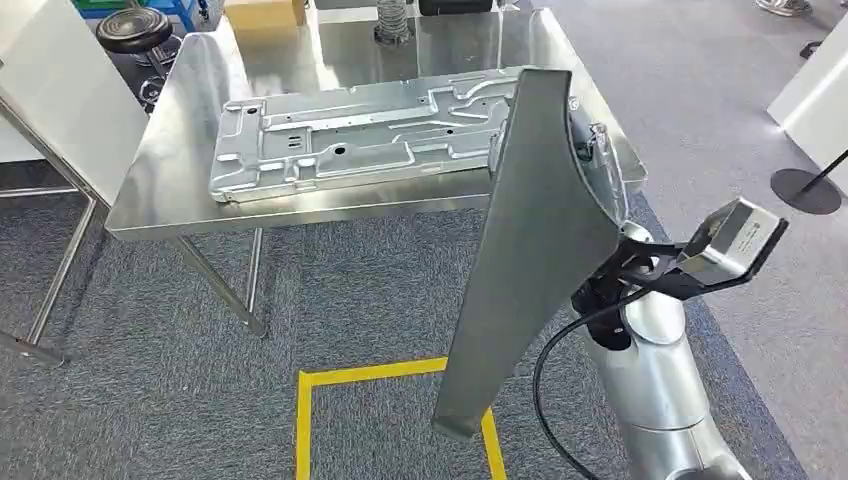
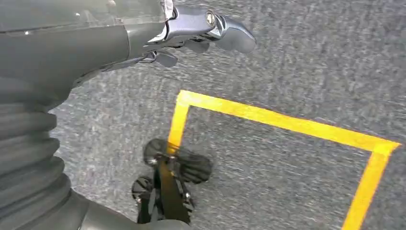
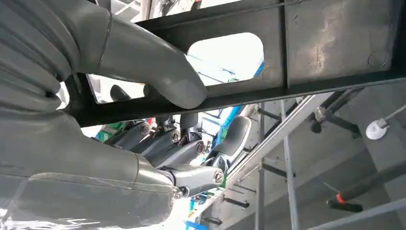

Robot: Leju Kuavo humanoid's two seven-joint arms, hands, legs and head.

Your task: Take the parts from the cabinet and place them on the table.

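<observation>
In the right wrist view the right hand's [image 3: 158,120] thick grey thumb lies over one face of a dark flat sheet-metal panel with a rounded cut-out [image 3: 287,57], and the darker fingers [image 3: 182,148] curl beneath its edge, so the hand is clenched on that part. In the head view the same panel [image 1: 520,260] reads as a long grey plate standing on end, tilted, its upper end over the near right corner of the shiny stainless-steel worktop [image 1: 170,170] and its lower end hanging off the worktop above the grey carpet [image 1: 330,290] and the yellow floor-tape outline [image 1: 305,420].

The left hand [image 2: 191,33] hangs over the carpet near that tape, fingers [image 2: 234,36] loosely bent and grasping nothing.

One pressed, ribbed silver metal tray-shaped part [image 1: 360,135] already lies flat in the middle of the worktop, just left of the held panel's upper end.

Risks, as I judge them: the grip sits near one end of a long plate, so its weight may twist it in the fingers and let it slip to the floor. Lowered from this tilt, its edge could strike the worktop's rim or the part already there, shoving that part. Laying it flat needs free steel to the right, which looks narrow.
</observation>
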